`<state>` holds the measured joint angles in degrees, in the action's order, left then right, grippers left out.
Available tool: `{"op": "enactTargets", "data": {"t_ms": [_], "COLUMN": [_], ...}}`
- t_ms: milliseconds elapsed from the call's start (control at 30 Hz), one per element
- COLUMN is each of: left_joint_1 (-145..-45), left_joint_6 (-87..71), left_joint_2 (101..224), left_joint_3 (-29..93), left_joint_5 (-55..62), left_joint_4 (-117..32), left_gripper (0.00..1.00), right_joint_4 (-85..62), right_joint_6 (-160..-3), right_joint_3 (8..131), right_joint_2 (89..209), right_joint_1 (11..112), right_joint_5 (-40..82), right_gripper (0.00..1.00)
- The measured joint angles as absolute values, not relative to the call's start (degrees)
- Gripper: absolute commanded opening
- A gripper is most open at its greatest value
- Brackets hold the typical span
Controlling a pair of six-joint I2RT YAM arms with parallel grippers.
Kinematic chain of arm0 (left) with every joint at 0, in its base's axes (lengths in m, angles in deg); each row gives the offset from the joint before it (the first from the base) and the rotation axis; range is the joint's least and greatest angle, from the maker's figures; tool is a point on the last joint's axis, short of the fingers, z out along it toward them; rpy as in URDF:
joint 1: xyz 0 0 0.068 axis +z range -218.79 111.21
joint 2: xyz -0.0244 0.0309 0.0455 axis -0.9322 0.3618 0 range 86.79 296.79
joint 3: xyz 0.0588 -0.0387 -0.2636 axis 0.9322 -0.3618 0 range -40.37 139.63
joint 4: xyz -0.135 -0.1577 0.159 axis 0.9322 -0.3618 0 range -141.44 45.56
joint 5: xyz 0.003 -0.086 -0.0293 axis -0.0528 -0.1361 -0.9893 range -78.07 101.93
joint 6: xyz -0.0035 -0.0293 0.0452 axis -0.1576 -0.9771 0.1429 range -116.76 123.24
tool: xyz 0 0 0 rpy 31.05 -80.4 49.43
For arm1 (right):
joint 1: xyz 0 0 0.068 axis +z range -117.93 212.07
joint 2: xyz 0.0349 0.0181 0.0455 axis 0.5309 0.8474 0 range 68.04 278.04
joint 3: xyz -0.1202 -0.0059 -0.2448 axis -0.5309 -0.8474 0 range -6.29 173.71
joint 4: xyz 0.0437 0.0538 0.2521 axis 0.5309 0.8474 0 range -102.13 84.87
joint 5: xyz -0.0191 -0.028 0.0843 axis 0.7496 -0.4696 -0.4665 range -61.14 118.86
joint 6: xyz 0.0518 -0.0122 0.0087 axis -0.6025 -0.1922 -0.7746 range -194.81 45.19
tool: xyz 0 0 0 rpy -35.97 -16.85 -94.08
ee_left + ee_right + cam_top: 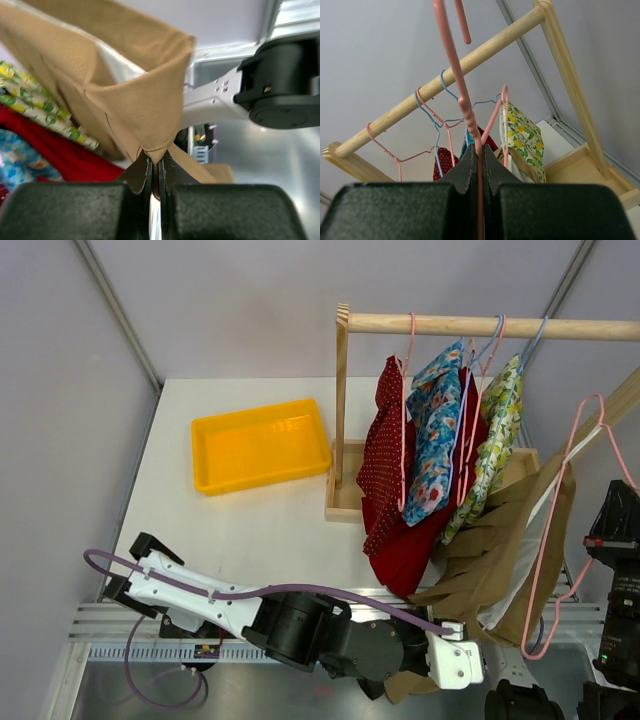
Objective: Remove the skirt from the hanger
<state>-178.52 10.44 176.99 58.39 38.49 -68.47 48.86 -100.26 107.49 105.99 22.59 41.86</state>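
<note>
Left wrist: tan skirt (125, 95), folded and draped, edge pinched in left hand (156, 169).

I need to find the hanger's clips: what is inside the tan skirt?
A white lining shows inside the tan skirt, and the pink hanger runs down outside it, across the front. No clips can be seen.
</note>
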Motion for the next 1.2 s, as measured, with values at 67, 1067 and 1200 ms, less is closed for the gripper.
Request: {"op": "enactTargets", "data": {"t_ms": [67,1067,1200], "left_joint_1": [-178.35,-174.0,-162.57], "left_joint_6": [10.99,52.69,52.21], "left_joint_2": [178.28,155.06,154.08], "left_joint_3": [59.92,68.81,68.14], "left_joint_5": [39.81,81.79,80.04], "left_joint_4": [-70.39,-57.74,-59.2], "left_gripper": [0.0,0.0,0.0], "right_joint_4": [51.72,-0.14,4.73], "right_joint_6": [-101.49,-150.14,-146.34], "right_joint_3": [112.06,88.1,90.18], "right_joint_2": [107.26,104.35,104.46], "right_joint_1": [22.53,25.54,26.7], "right_joint_5": [41.62,-34.64,-34.75], "right_gripper": [0.0,0.0,0.0]}}
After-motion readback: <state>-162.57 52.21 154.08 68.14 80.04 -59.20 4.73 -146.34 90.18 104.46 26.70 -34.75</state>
